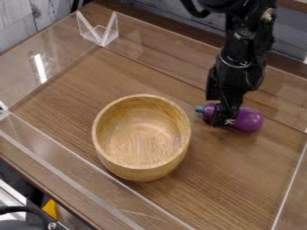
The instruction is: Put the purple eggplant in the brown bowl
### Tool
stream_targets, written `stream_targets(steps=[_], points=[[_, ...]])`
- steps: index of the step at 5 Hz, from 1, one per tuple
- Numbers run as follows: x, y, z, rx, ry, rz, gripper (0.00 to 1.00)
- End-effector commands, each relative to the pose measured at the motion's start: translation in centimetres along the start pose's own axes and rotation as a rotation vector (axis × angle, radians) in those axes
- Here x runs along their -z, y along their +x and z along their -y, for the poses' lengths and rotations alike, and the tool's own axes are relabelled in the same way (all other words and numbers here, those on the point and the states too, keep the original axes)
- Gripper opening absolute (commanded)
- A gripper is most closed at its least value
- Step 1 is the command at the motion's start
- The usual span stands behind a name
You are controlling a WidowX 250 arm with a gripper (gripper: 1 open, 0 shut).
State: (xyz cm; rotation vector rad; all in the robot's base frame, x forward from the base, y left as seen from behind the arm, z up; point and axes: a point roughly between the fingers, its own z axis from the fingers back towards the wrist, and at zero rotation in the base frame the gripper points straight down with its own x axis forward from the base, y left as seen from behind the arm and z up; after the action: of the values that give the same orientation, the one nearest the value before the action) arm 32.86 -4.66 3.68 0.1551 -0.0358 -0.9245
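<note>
Wooden bowl [142,137] sits nearest, low and left of gripper, well apart from it, nothing inside. Gripper [223,106] points down over stem end of purple eggplant [243,119], jaws spread wide, holding nothing. Eggplant lies on wooden table [240,171] right under gripper, purple body reaching out to its right. Contact with fingers unclear.

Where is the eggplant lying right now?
In the camera view, the eggplant lies on the wooden table at right, directly beneath the end effector and right of the bowl, outside it.
</note>
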Motion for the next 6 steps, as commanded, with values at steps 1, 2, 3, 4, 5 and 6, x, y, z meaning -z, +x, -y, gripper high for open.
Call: stream_targets(steps=[1,2,3,4,5,6], points=[[-0.5,0.1,-0.8,-0.022,0.017,0.029,1.00],[-0.2,0.0,-0.9,-0.030,0.014,0.034,1.00],[0.2,-0.1,-1.1,-0.040,0.010,0.035,1.00],[0.0,-0.2,-1.1,-0.036,0.008,0.039,0.00],[-0.4,-0.5,-1.0,-0.034,0.007,0.045,0.00],[-0.9,-0.8,-0.9,-0.032,0.005,0.055,0.00]])
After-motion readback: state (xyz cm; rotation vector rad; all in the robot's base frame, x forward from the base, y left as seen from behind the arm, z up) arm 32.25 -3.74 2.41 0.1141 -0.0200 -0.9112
